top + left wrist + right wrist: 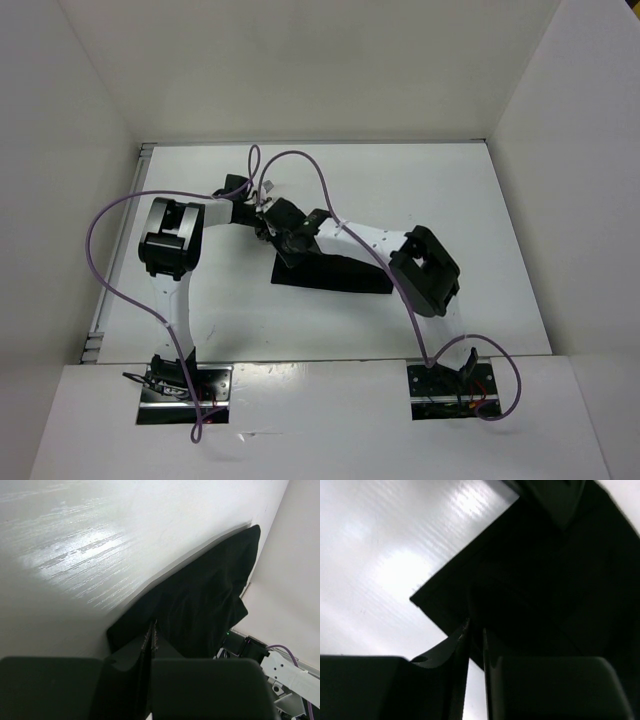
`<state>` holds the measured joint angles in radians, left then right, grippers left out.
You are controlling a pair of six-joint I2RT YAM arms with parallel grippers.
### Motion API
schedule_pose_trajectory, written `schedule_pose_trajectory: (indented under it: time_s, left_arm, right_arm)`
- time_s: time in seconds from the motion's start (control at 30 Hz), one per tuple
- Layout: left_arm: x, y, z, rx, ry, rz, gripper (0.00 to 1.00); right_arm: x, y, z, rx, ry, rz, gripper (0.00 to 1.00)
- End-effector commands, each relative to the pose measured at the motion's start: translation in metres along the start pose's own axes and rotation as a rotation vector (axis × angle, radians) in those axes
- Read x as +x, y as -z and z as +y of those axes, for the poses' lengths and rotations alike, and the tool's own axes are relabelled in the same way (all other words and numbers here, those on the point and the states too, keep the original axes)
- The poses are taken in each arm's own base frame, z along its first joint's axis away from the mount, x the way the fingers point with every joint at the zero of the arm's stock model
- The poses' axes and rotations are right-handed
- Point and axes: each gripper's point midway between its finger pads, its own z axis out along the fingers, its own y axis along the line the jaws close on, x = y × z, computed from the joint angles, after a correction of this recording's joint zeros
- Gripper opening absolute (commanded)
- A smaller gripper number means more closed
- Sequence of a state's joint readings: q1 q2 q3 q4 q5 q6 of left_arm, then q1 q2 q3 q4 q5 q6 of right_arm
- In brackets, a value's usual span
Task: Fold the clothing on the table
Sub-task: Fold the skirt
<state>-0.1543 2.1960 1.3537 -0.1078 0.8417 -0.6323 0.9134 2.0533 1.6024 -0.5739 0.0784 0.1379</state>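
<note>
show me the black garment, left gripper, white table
black soft fabric garment (335, 275): top view, its flat middle
left gripper (152, 628): left wrist view, between fingertips
white matte table (480, 220): top view, bare right side

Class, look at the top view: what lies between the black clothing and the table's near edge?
Only bare table lies between the clothing and the near edge. The top external view shows this.
</note>
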Motion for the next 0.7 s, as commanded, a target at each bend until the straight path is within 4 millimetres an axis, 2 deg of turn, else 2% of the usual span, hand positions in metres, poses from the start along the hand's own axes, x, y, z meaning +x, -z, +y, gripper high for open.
schedule_pose_trajectory:
  time_s: [0.0, 0.07, 0.1, 0.2, 0.37, 0.43, 0.47, 0.5, 0.53, 0.57, 0.6, 0.67]
  left_arm:
    - [0.001, -0.006, 0.01, -0.027, -0.011, 0.006, 0.02]
    - [0.001, -0.006, 0.011, -0.027, -0.02, 0.006, 0.02]
    - [0.001, -0.006, 0.011, -0.027, -0.02, 0.006, 0.02]
    - [0.001, -0.006, 0.011, -0.027, -0.02, 0.006, 0.02]
    - [0.001, -0.006, 0.011, -0.027, -0.02, 0.006, 0.02]
    - [0.001, -0.006, 0.011, -0.027, -0.02, 0.006, 0.02]
    - [0.001, -0.006, 0.011, -0.027, -0.02, 0.006, 0.02]
    - [0.001, -0.006, 0.011, -0.027, -0.029, 0.006, 0.02]
    - [0.001, -0.006, 0.011, -0.027, -0.029, 0.006, 0.02]
    - [0.001, -0.006, 0.011, -0.027, -0.029, 0.006, 0.02]
    - [0.003, -0.006, 0.012, -0.03, -0.023, 0.011, 0.02]
    - [0.003, -0.006, 0.012, -0.03, -0.023, 0.011, 0.02]
  right_arm:
    - [-0.041, 0.005, 0.004, 0.031, 0.019, -0.134, 0.15]
    - [-0.04, 0.0, 0.01, 0.027, 0.039, -0.126, 0.04]
    - [-0.042, 0.002, 0.01, 0.027, 0.039, -0.127, 0.01]
    - [-0.04, 0.011, 0.024, 0.003, 0.062, -0.104, 0.0]
    - [-0.038, 0.035, 0.063, -0.194, 0.044, -0.04, 0.0]
    - [-0.03, 0.033, 0.074, -0.252, 0.046, 0.008, 0.05]
    - [-0.012, 0.023, 0.073, -0.25, 0.045, 0.079, 0.07]
    - [-0.009, 0.021, 0.074, -0.255, 0.044, 0.098, 0.16]
    - [-0.003, 0.018, 0.073, -0.25, 0.044, 0.125, 0.19]
    - [0.0, 0.019, 0.074, -0.258, 0.043, 0.138, 0.19]
    - [0.008, 0.018, 0.072, -0.253, 0.042, 0.16, 0.25]
    - [0.004, 0.033, 0.071, -0.257, 0.043, 0.142, 0.3]
